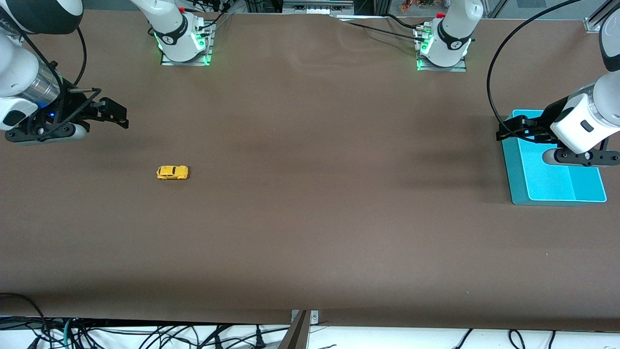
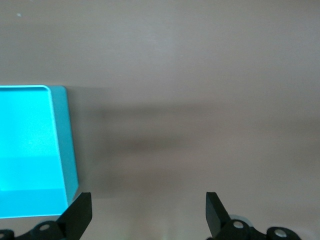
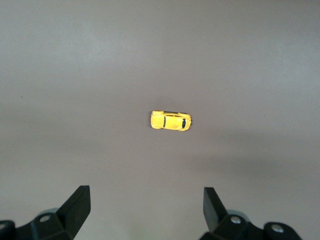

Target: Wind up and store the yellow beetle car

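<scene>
On brown tabletop (image 1: 310, 194), toward right arm's end: yellow beetle car (image 1: 172, 172) alone, upright, untouched. Right hand (image 1: 114, 114) up over bare tabletop, fingers apart, empty. Left hand (image 1: 508, 130) over teal tray (image 1: 520, 191), fingers apart, empty; tray partly hidden by arm.

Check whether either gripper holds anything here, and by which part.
Nothing is held. The left gripper and right gripper are open and empty; the yellow beetle car sits on the table.

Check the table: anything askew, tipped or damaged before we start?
Nothing stands out. The yellow beetle car sits upright on its wheels, the teal tray lies flat, and the left gripper and right gripper hang open and empty.
</scene>
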Controlling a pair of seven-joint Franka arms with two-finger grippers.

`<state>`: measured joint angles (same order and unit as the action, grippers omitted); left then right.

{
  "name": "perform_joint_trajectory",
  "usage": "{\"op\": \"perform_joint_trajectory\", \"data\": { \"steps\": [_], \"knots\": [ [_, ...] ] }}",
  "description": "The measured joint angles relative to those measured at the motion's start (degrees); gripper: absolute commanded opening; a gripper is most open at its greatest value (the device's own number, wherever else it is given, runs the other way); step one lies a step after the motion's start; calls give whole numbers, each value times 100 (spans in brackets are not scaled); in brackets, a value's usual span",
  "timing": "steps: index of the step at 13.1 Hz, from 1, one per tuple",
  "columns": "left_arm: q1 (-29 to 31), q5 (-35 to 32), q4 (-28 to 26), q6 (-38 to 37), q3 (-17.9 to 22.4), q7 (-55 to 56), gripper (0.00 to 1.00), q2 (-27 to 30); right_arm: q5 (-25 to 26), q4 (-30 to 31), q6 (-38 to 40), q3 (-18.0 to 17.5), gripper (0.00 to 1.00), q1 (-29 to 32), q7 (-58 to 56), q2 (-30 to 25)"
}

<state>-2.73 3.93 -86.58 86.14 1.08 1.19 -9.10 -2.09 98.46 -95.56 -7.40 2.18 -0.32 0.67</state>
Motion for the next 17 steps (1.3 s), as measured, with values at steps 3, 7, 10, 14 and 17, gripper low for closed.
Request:
{"op": "perform_joint_trajectory", "data": {
  "steps": [3, 7, 10, 14, 17],
  "knots": [
    [0, -61, 2, 0, -1, 0, 100, 0, -1, -18, 35, 0, 100, 0, 21, 0],
    [0, -62, 4, 0, -5, 0, 100, 0, -1, -18, 39, 0, 100, 0, 23, 0],
    [-1, -62, 4, 0, -7, 0, 100, 1, -2, -18, 51, 0, 100, 0, 23, 0],
    [-1, -62, 6, 0, -7, -3, 100, 2, -1, -18, 115, 0, 100, 0, 23, 0],
    [-1, -62, 6, 0, -7, -3, 100, 2, -1, -18, 138, 0, 100, 0, 23, 0]
  ]
}}
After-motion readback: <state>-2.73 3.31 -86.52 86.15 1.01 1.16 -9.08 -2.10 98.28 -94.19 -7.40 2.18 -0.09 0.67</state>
